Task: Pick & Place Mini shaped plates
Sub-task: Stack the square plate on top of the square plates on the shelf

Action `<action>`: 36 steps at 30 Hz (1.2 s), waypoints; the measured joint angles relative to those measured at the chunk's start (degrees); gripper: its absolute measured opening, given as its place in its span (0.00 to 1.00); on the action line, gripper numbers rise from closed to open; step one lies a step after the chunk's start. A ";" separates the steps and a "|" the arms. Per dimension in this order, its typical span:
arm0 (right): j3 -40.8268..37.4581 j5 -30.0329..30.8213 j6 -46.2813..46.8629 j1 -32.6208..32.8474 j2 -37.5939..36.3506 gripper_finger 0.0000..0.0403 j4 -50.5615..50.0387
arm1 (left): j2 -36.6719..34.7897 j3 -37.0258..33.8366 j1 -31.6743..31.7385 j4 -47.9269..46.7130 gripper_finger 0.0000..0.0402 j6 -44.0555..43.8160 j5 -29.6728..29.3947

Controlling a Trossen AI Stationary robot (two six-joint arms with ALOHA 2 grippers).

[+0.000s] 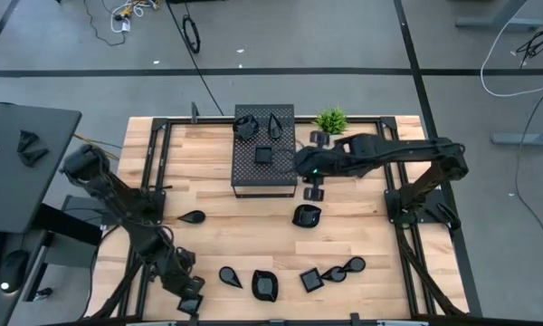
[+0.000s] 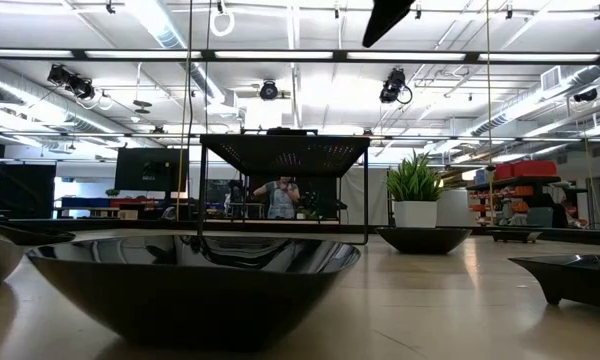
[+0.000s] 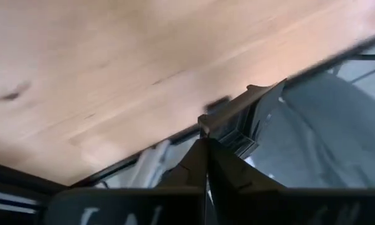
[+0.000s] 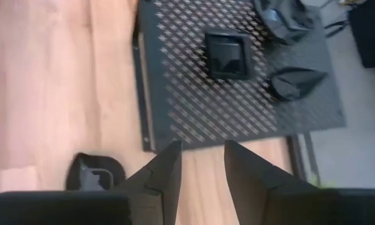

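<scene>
1. The left tool (image 1: 189, 303) sits clenched at the near left edge of the pale wooden counter (image 1: 208, 244); a small black square plate shows between its fingers, so it should carry it to the black perforated metal box.
2. The right tool (image 4: 199, 164), released and empty, hovers just near of the black perforated metal box (image 1: 263, 152), which carries three plates; others lie along the near counter.
3. The left tool grips the square plate.
</scene>
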 joint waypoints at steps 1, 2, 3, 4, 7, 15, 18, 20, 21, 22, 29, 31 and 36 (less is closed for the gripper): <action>0.00 0.05 -0.05 -0.37 -0.70 0.30 -0.38 | -0.72 0.99 1.23 -2.04 0.01 0.75 -0.20; 0.00 0.04 -0.13 -0.71 -1.44 0.30 -0.72 | -1.45 2.21 2.60 -4.55 0.01 2.00 -0.30; 0.00 0.11 -0.19 -1.02 -2.09 0.30 -0.98 | -2.18 3.68 4.08 -7.19 0.01 3.44 -0.61; 0.00 0.13 -0.19 -1.37 -2.79 0.30 -1.19 | -2.95 5.21 5.76 -9.87 0.01 5.06 -1.21; 0.00 0.16 -0.17 -1.92 -4.41 0.30 -1.52 | -4.87 10.32 11.33 -18.98 0.01 10.84 -3.41; 0.00 0.01 4.51 -1.11 -7.71 0.30 -8.34 | -5.59 25.44 32.12 -32.15 0.01 29.96 -10.84; -1.97 0.06 7.24 0.42 -10.28 0.30 -9.67 | -4.73 29.48 41.88 -32.58 0.01 37.35 -13.35; -5.71 0.07 9.71 1.90 -13.31 0.30 -9.28 | -4.09 31.52 48.27 -31.89 0.01 42.89 -14.49; -8.01 0.11 11.25 2.69 -15.06 0.30 -8.68 | -3.67 32.45 51.33 -31.67 0.01 45.57 -14.94; -10.50 0.11 12.77 3.49 -17.06 0.30 -8.11 | -3.23 33.09 54.11 -30.95 0.01 48.21 -15.18; -23.60 -2.29 29.09 8.80 -29.30 0.30 -5.41 | 3.38 37.80 68.86 -25.48 0.01 61.23 -8.14; -25.67 -4.28 32.43 9.89 -31.69 0.30 -4.13 | 5.50 39.62 71.99 -25.49 0.01 63.82 -4.85; -28.51 -5.43 35.44 11.40 -34.34 0.30 1.64 | 11.44 45.38 76.94 -29.26 0.01 73.52 1.23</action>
